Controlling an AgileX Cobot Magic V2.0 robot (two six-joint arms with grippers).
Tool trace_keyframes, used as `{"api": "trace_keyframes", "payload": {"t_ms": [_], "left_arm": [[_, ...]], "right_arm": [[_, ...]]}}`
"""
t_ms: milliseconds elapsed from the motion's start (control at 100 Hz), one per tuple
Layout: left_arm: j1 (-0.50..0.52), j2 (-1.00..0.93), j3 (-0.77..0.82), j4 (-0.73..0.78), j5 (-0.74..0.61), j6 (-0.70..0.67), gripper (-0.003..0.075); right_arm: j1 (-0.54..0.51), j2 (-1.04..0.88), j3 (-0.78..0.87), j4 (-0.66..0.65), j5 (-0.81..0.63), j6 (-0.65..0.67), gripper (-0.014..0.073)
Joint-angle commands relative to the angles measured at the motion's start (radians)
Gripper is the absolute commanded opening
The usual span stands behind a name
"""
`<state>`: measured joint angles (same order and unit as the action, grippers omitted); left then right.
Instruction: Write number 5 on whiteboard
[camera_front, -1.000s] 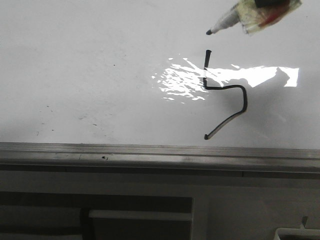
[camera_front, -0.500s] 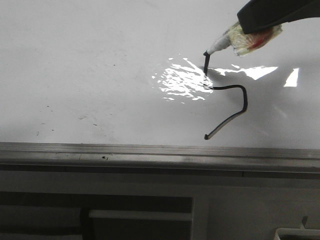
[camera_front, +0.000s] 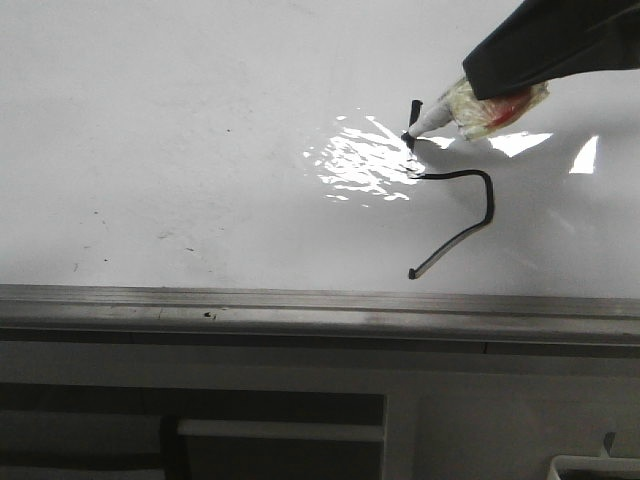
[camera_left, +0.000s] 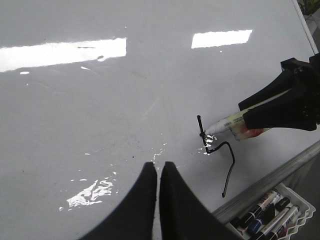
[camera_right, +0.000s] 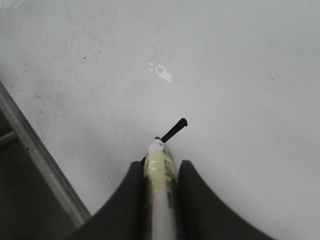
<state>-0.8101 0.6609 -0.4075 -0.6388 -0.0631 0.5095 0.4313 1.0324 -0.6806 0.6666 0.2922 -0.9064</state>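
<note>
A: The right gripper (camera_right: 159, 200) clamps a marker (camera_front: 440, 114), its two dark fingers (camera_right: 131, 200) pressed against the taped barrel on either side. The marker's tip rests on the whiteboard (camera_front: 200, 130), touching the upright stroke of the number 5 (camera_front: 455, 205).

B: Where does the number sit on the board?

A: In the front view it lies right of center, just beside a patch of bright glare (camera_front: 365, 160) and near the grey metal rail (camera_front: 300, 305) along the board's close edge. A short upright line joins a hooked curve that trails down toward the rail.

B: And the left gripper?

A: The left gripper (camera_left: 157, 172) hovers over bare board, its fingers nearly together with only a thin slit between them and nothing held. Past the rail, a tray of spare markers (camera_left: 270, 217) shows in the left wrist view.
</note>
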Motion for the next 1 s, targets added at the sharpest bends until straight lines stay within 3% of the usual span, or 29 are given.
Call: {"api": "trace_keyframes", "payload": {"t_ms": [0, 290, 740, 990], "left_arm": [[0.000, 0.004, -0.028, -0.002, -0.053, -0.002, -0.0020], [0.000, 0.004, -0.028, -0.002, -0.053, -0.002, -0.0020], [0.000, 0.004, -0.028, -0.002, -0.053, -0.002, -0.0020], [0.000, 0.004, -0.028, -0.002, -0.053, -0.002, -0.0020]], "right_arm": [[-0.004, -0.003, -0.030, 0.006, -0.069, -0.003, -0.0042], [-0.019, -0.003, -0.014, -0.002, -0.072, -0.003, -0.0042], [-0.241, -0.090, 0.033, -0.002, 0.034, -0.003, -0.0042], [-0.255, -0.096, 0.033, 0.003, 0.053, -0.003, -0.0042]]}}
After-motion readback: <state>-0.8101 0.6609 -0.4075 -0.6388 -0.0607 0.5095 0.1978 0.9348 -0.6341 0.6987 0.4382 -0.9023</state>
